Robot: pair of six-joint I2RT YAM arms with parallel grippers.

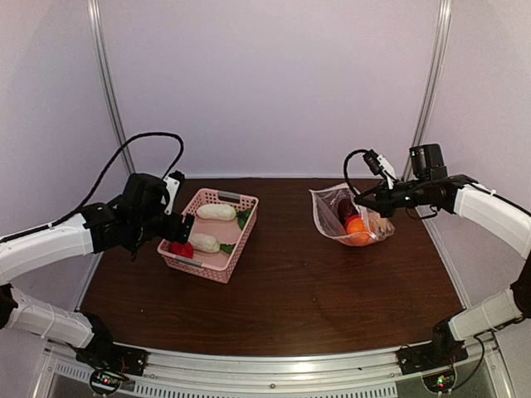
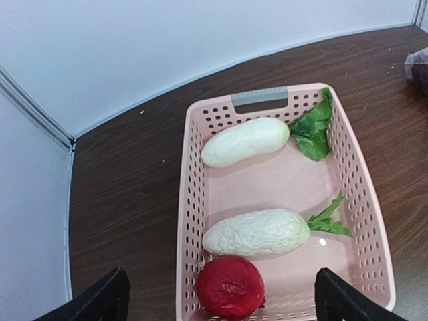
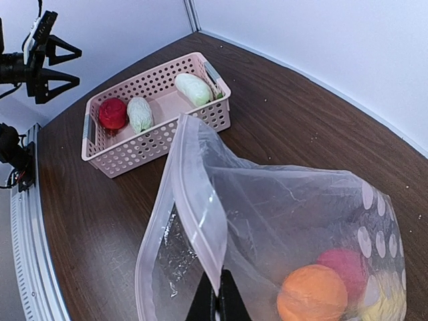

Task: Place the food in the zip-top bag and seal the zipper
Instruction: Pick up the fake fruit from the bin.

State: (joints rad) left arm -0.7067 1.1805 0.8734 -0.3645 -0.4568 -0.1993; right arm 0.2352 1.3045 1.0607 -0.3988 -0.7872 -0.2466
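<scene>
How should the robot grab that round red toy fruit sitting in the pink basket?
Probably its rounded upper half, coming straight down from above. The wrinkled red toy fruit sits tucked in a corner of the pink lattice plastic basket, with a white toy radish right beside it, so sideways approaches look blocked.

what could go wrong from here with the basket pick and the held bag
1. The red food sits tight beside a radish and close to the basket wall, so the open left gripper may snag either.
2. The right gripper pinches only one edge of the zip-top bag; its mouth may sag and the next food may miss.
</scene>
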